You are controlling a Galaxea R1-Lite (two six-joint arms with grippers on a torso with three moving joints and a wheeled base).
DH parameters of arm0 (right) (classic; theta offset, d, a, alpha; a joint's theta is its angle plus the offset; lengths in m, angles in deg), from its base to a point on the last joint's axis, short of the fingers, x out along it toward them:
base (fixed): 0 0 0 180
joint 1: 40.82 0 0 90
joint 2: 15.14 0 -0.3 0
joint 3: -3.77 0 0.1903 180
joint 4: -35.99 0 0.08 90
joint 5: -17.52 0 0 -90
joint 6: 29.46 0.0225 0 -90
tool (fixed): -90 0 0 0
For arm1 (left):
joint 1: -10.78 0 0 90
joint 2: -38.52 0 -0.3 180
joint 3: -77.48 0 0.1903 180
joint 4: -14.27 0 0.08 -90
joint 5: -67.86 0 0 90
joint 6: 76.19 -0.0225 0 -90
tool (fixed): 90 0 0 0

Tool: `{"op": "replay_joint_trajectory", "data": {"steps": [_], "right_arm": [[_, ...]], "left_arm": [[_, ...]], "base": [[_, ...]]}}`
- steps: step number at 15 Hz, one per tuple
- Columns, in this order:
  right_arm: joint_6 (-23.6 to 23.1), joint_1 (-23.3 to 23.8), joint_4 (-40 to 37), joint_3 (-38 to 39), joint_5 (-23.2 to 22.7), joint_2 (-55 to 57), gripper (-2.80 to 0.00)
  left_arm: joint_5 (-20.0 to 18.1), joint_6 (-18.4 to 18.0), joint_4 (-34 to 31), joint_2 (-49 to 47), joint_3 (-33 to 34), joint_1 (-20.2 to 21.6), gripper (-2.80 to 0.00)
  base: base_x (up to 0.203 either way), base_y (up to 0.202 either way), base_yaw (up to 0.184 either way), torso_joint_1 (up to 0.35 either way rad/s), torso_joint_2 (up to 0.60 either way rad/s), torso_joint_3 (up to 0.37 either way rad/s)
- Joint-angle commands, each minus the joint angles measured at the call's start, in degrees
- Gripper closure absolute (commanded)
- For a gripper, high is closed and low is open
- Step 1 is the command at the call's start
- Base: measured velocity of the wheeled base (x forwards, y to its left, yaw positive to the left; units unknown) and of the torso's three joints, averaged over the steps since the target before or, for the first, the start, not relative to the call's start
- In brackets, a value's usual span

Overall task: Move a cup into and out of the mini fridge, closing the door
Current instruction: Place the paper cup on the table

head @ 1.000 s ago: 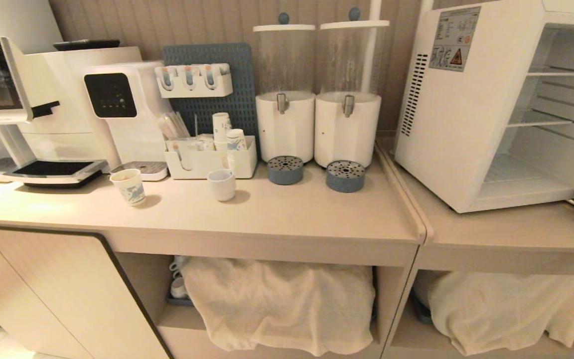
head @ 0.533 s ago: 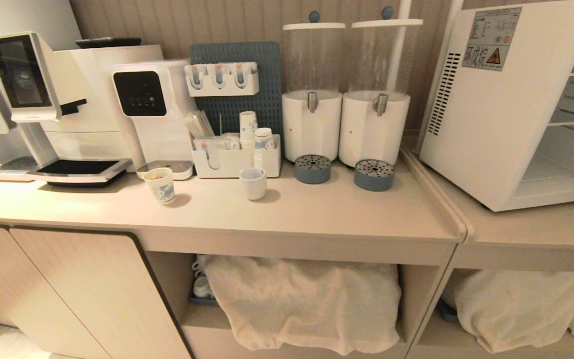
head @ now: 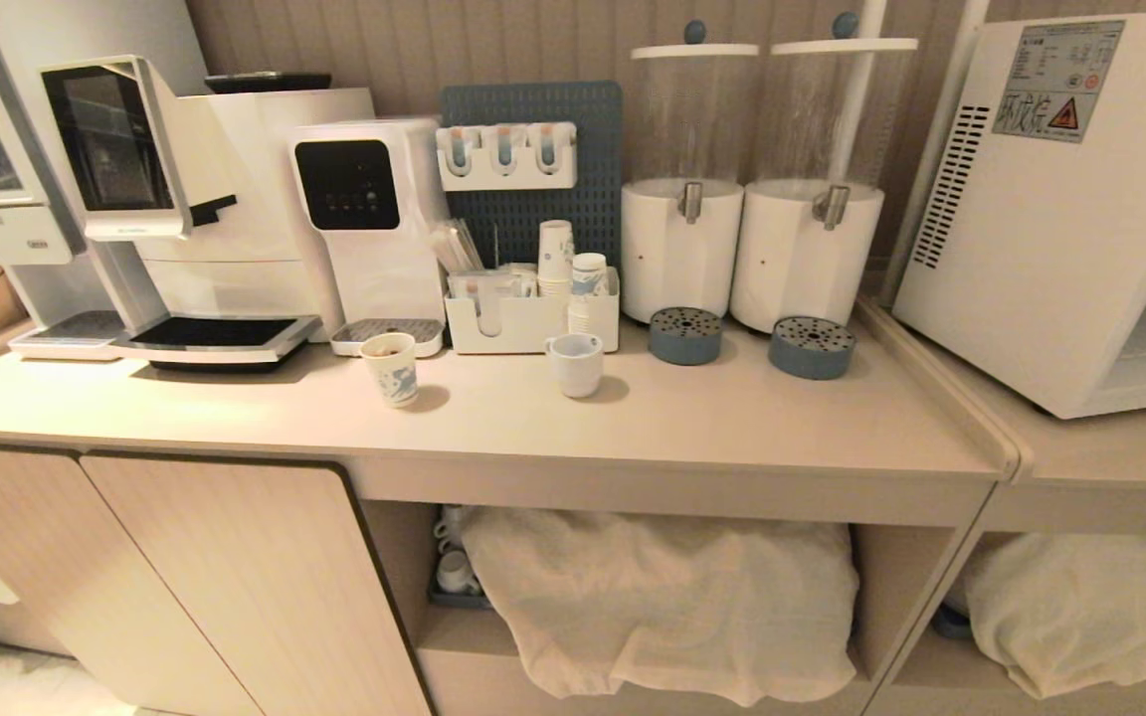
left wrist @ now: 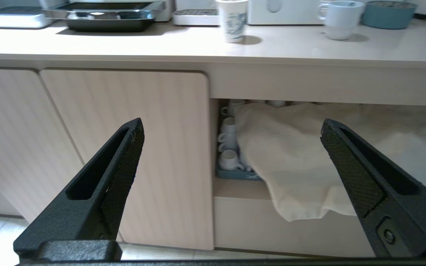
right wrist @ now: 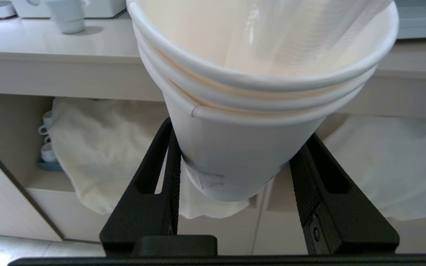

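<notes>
**Head view: pale counter, fridge at the right edge**

Head view looks down on a long beige counter (head: 692, 428) against a ribbed wall. The mini fridge (head: 1060, 219) stands at 3 o'clock on a second, adjoining counter, its vent slots and warning sticker facing the camera, its interior only partly in frame. Two white drink dispensers (head: 742, 249) stand at 1 o'clock, a blue pegboard (head: 533, 169) and white organizer tray (head: 523, 318) at 12, coffee machines (head: 195, 209) at 10. A patterned paper cup (head: 390, 370) and a squat white cup (head: 575, 364) stand apart near the middle. Cream cloths (head: 663, 597) drape the open shelves below.

Neither arm shows there. Below counter height, the right gripper (right wrist: 235, 162) clamps a stack of three paper cups — their rims are toward the lens — while the left gripper (left wrist: 231, 147) is spread wide, holding nothing, facing the cabinet door (left wrist: 131, 147).
</notes>
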Motion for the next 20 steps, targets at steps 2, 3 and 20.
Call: {"op": "replay_joint_trajectory", "data": {"steps": [2,3,20], "right_arm": [[0.06,0.0,-0.2,-0.09,0.0,0.07,0.0],[0.08,0.0,-0.34,-0.25,0.0,0.03,0.0],[17.36,0.52,-4.41,-51.04,5.82,52.09,0.0]], "left_arm": [[-0.01,0.08,0.05,-0.02,0.88,0.02,-2.8],[-0.01,0.04,0.05,-0.02,0.88,0.02,-2.8],[-0.01,0.08,0.05,-0.02,0.88,0.02,-2.8]], "base": [[0.0,0.148,-0.004,0.004,0.01,0.003],[0.0,0.067,0.008,0.005,0.0,0.005],[0.0,0.0,0.0,0.0,0.0,0.0]]}}
